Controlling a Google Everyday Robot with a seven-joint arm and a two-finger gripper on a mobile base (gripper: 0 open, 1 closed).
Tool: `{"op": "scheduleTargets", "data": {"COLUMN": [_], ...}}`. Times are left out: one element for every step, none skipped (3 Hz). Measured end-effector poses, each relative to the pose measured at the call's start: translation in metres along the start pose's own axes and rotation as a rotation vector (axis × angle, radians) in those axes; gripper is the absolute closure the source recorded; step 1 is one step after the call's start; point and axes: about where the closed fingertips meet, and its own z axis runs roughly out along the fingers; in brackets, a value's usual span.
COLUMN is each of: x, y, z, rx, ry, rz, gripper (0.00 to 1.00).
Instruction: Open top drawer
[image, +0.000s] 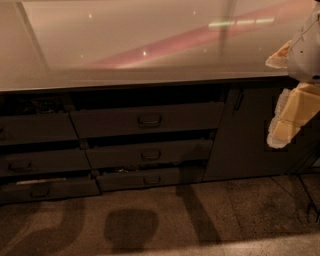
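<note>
The top drawer (180, 119) is the wide dark front in the middle stack, just under the countertop, with a small rounded pull (149, 120) at its centre. A dark gap runs above its front; its inside is hidden. My gripper (290, 117), cream-coloured below a white arm housing (306, 50), hangs at the right edge of the view. It is in front of the plain cabinet door (240, 135), well to the right of the pull, and touches nothing.
Two slimmer drawers (150, 154) (150, 178) sit below the top one. Another drawer stack (37, 129) stands to the left. The glossy countertop (125, 40) overhangs them all. Speckled floor (165, 220) with shadows lies in front.
</note>
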Motion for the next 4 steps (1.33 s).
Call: {"op": "scheduleTargets", "data": {"x": [0.000, 0.000, 0.028, 0.023], "y": [0.000, -0.001, -0.018, -0.031], "z": [0.000, -0.001, 0.003, 0.024], "rx": [0.000, -0.027, -0.066, -0.102], "ry": [0.000, -0.062, -0.218, -0.322], "rz": [0.000, -0.013, -0.017, -0.064], "gripper": [0.00, 0.00, 0.00, 0.00]}}
